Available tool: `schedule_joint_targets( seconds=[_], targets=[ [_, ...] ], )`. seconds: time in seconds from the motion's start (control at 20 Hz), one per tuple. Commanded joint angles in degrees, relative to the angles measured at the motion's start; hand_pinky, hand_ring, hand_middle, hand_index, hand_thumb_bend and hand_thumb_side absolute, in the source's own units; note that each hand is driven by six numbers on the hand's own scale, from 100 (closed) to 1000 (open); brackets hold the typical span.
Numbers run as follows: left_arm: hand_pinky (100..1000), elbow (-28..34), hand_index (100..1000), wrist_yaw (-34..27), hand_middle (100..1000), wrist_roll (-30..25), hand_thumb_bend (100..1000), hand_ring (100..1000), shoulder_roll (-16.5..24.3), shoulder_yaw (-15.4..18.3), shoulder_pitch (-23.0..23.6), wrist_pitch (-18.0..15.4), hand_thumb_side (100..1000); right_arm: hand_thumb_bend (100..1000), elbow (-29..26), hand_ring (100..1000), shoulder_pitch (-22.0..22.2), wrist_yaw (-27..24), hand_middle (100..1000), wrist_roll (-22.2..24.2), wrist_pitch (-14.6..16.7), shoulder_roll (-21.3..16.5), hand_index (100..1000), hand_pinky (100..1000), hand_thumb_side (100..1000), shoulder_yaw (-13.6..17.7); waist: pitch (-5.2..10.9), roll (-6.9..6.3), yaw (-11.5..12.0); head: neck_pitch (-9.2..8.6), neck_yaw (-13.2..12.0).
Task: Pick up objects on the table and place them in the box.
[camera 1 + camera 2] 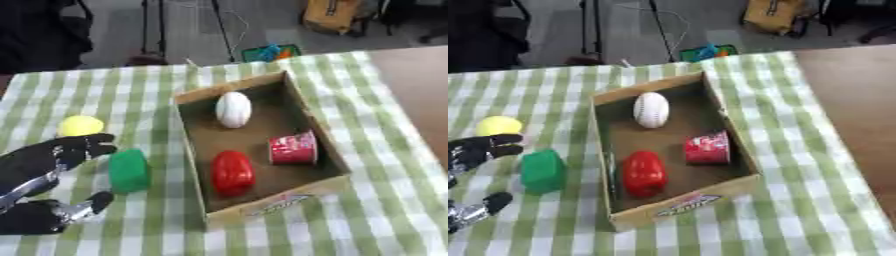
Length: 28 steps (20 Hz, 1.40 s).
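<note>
While the cardboard box [319, 186] sits near the middle of the green-and-white checked tablecloth [385, 220], the robot's left hand [44, 165] reaches in from the left, well short of the box. Its fingers [87, 145] are spread wide, with the thumb [92, 204] apart below them, and they hold nothing. The gap between fingers and thumb opens toward a green block [129, 171], which stands on the cloth just left of the box's left wall. I cannot tell whether any fingertip touches the block; it looks as if there is a sliver of cloth between them.

Further left of the box, just above the upper fingertips, lies a yellow lemon-like thing, oval and bright, possibly brushing the fingers.

Inside the box three things already rest on the brown floor. A white baseball [234, 109] lies toward the far end. A red cup [293, 148] lies on its side against the right wall, its white rim facing right. A red, glossy, rounded thing, perhaps a bell pepper [232, 172], lies toward the near left corner. The box's near wall carries a label I cannot read.

To the right of the box, beyond the cloth's edge, bare brown tabletop [420, 85] shows. The right hand is nowhere to be seen.
</note>
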<state>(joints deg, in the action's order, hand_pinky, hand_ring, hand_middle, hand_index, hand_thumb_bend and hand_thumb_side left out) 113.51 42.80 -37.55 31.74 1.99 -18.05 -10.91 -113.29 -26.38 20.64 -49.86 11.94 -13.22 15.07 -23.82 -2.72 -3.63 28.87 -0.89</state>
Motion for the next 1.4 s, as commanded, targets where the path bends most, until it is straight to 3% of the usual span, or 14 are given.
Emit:
schedule_joint_targets(
  seconds=[0.05, 0.35, 0.4, 0.6, 0.9, 1.4],
  targets=[
    [1000, 0.98, 1000, 2.63, 1000, 1.81, 408, 1000, 1.41, 0.25, -0.85, 0.13, 1000, 100, -1.3, 701, -0.42, -0.57, 598, 0.21, 0.13, -0.96, 785, 624, 631, -0.25, 1.38, 0.15, -0.15, -0.85, -0.28],
    [1000, 0.07, 1000, 5.12, 1000, 7.23, 402, 1000, 0.97, -0.31, -0.99, -0.67, 1000, 100, -1.3, 701, -0.41, -0.78, 598, 0.37, 0.16, -0.94, 784, 624, 632, -0.26, 1.28, 0.2, -0.25, -0.99, -0.33],
    [1000, -0.45, 1000, 4.96, 1000, 7.68, 327, 1000, 0.66, -0.6, -1.12, -0.61, 1000, 100, -1.3, 700, -0.4, -0.85, 596, 0.43, 0.16, -0.89, 775, 624, 629, -0.32, 1.23, 0.21, -0.31, -1.04, -0.4],
    [1000, -4.37, 1000, 2.31, 1000, 10.0, 320, 1000, 0.11, -1.69, -2.02, 0.19, 1000, 100, -1.3, 701, -0.36, -1.13, 594, 0.66, 0.2, -0.82, 770, 624, 627, -0.47, 1.16, 0.22, -0.4, -1.26, -0.52],
    [1000, -9.23, 1000, 0.7, 1000, 7.84, 370, 1000, -0.04, -2.57, -3.72, 1.07, 1000, 100, -1.3, 701, -0.34, -1.37, 593, 0.8, 0.27, -0.83, 766, 624, 627, -0.51, 1.05, 0.21, -0.57, -1.21, -0.65],
    [1000, -12.96, 1000, 3.94, 1000, 5.39, 417, 1000, -0.62, -2.75, -6.19, 2.04, 1000, 100, -1.3, 702, -0.27, -1.64, 591, 0.97, 0.33, -0.83, 758, 625, 629, -0.59, 0.94, 0.22, -0.72, -1.43, -0.79]
  ],
)
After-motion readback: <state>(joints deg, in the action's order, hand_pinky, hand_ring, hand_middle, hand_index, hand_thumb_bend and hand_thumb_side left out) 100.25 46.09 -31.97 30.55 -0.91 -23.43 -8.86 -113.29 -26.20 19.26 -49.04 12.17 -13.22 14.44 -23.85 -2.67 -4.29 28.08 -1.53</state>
